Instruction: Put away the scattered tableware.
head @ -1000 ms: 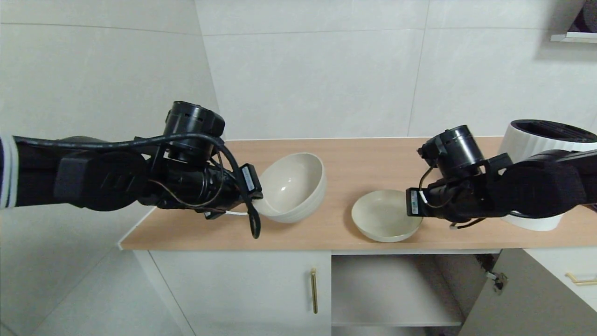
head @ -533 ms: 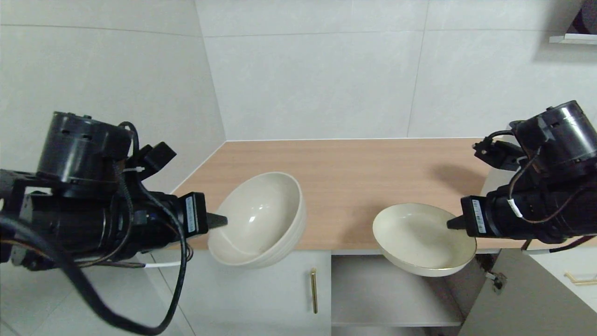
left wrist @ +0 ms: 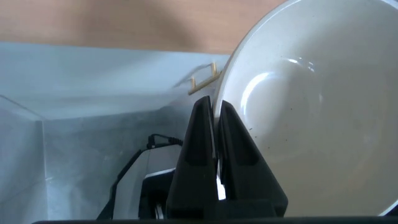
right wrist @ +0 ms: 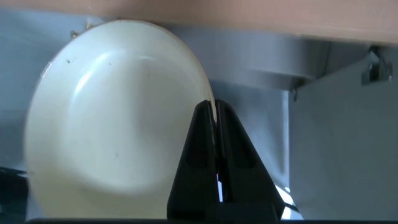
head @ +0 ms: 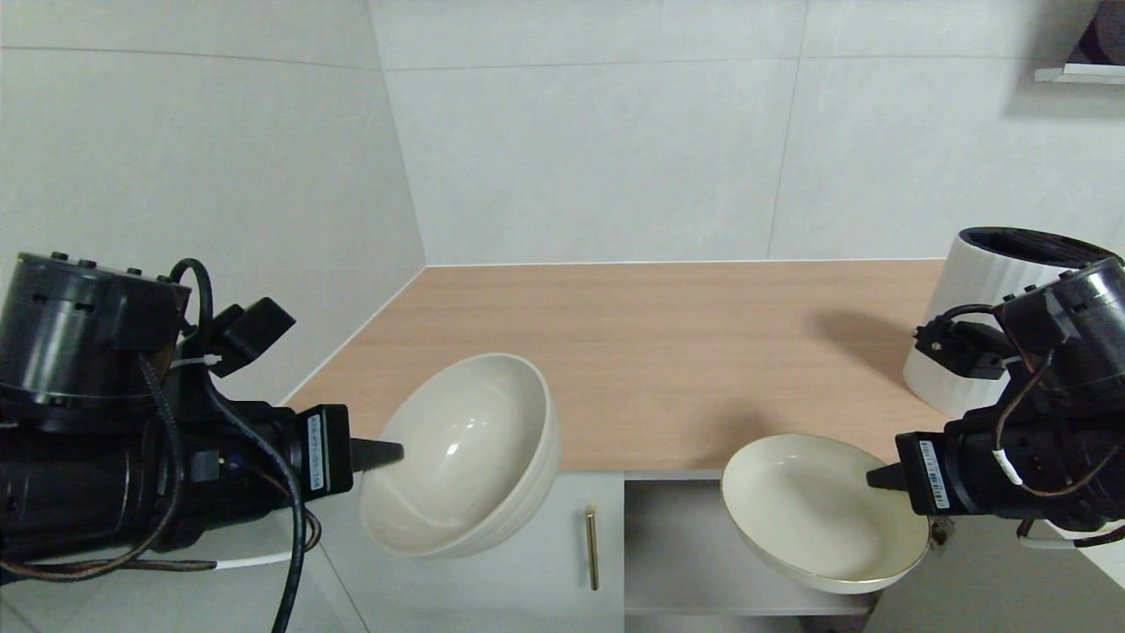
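Note:
My left gripper (head: pixel 387 454) (left wrist: pixel 215 109) is shut on the rim of a deep cream bowl (head: pixel 461 453) (left wrist: pixel 311 106), held tilted in the air off the counter's front left corner. At the right, a shallow cream plate (head: pixel 822 514) (right wrist: pixel 118 118) hangs by its rim in my right gripper (head: pixel 879 477) (right wrist: pixel 215 112), which is shut on it. The plate sits in front of the open cabinet compartment (head: pixel 685 545), above the level of the wooden counter (head: pixel 650 352).
A white ribbed cylindrical container (head: pixel 993 316) stands at the counter's right end. Below the counter is a closed cabinet door with a gold handle (head: pixel 591 547) and an opened door (head: pixel 993 563) swung out at the right. Tiled walls close the back and left.
Both arms have drawn back toward me, lifting the bowl and the plate off the counter. The plate now hangs before the open compartment.

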Controlling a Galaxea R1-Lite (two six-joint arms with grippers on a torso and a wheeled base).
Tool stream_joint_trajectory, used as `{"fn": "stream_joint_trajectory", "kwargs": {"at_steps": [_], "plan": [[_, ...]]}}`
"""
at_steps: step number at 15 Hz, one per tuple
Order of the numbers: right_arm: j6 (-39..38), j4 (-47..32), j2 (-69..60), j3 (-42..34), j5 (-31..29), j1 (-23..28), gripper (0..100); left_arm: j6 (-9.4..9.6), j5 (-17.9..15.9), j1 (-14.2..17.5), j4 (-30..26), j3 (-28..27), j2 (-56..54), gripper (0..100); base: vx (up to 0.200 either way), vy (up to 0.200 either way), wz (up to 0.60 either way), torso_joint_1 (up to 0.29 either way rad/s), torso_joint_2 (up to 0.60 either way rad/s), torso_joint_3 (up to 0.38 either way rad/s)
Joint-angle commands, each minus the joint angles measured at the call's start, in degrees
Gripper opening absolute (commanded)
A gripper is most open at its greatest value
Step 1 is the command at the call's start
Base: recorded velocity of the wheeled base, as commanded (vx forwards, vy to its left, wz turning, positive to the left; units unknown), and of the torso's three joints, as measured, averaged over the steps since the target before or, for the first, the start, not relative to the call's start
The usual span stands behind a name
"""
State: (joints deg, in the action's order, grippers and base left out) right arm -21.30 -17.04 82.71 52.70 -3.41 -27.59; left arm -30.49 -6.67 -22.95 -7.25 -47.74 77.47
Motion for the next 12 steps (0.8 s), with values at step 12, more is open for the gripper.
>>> {"fn": "stream_joint_trajectory", "kwargs": {"at_steps": [12], "plan": [[-0.06, 1.84, 0.87, -1.72, -0.01, 0.08, 0, 0.17, 0.08, -1.13, -0.04, 0.98, 1.81, 0, -0.083, 0.0, 0.0, 0.001, 0.0, 0.001]]}}
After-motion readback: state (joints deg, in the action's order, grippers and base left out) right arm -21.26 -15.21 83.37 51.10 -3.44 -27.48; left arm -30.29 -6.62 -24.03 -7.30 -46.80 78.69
